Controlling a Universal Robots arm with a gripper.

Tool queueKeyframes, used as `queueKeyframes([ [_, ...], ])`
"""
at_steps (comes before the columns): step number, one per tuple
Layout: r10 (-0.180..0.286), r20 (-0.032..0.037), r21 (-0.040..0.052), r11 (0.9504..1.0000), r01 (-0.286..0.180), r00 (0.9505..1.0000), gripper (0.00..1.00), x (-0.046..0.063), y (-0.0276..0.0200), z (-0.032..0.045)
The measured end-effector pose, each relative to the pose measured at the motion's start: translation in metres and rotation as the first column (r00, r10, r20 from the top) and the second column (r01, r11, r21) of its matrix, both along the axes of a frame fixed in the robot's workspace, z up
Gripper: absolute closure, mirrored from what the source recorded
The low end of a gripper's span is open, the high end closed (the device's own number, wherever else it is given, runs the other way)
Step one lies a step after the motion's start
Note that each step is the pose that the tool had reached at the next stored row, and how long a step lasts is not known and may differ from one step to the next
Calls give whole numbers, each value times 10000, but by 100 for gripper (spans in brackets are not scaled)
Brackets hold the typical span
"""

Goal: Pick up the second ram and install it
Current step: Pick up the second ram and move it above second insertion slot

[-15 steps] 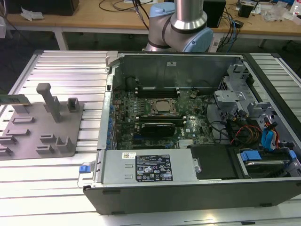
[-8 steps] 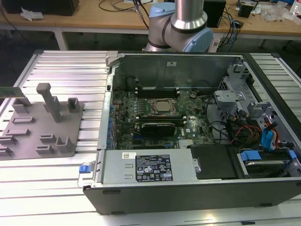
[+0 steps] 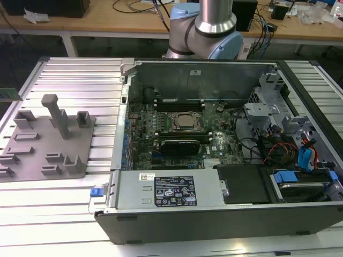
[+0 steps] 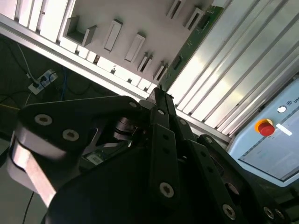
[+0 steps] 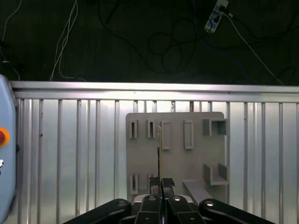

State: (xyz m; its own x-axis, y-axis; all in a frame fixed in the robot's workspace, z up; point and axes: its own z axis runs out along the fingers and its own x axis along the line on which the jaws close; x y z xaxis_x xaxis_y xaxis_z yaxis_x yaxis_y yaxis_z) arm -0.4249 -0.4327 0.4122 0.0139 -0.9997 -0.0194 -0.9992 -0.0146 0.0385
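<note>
Pincer: you have the pincer (image 5: pixel 161 183) drawn in narrow, its two black fingers (image 5: pixel 154 183) pinched on a thin board.
Held item: the second ram (image 5: pixel 159 149); in the first wrist view you see it edge-on, a thin line running straight out past the fingertips.
Second wrist view: here the second ram (image 4: pixel 195 38) shows you its green face, reaching from the fingertips towards the tray.
Grey tray (image 5: pixel 177 163): beyond the pincer, in line with the ram's far end. That end does not touch the tray.
Worktop (image 5: pixel 70 154): ribbed metal, carrying the tray and spreading out to both sides of the pincer.
Button (image 4: pixel 265 127): red-orange, on a pale panel (image 4: pixel 275 144), well off to one side of the pincer.
Computer case (image 3: pixel 214 227): open, on the same worktop, beside the tray on the exterior view's right; motherboard (image 3: pixel 161 118) exposed.
</note>
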Motion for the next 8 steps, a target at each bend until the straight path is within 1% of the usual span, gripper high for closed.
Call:
queueKeyframes([
  [4, 1, -3, -2, 10000, -1, 10000, 90, 2, 0, 3],
  [8, 0, -2, -1, 10000, 0, 10000, 90, 54, 0, 2],
])
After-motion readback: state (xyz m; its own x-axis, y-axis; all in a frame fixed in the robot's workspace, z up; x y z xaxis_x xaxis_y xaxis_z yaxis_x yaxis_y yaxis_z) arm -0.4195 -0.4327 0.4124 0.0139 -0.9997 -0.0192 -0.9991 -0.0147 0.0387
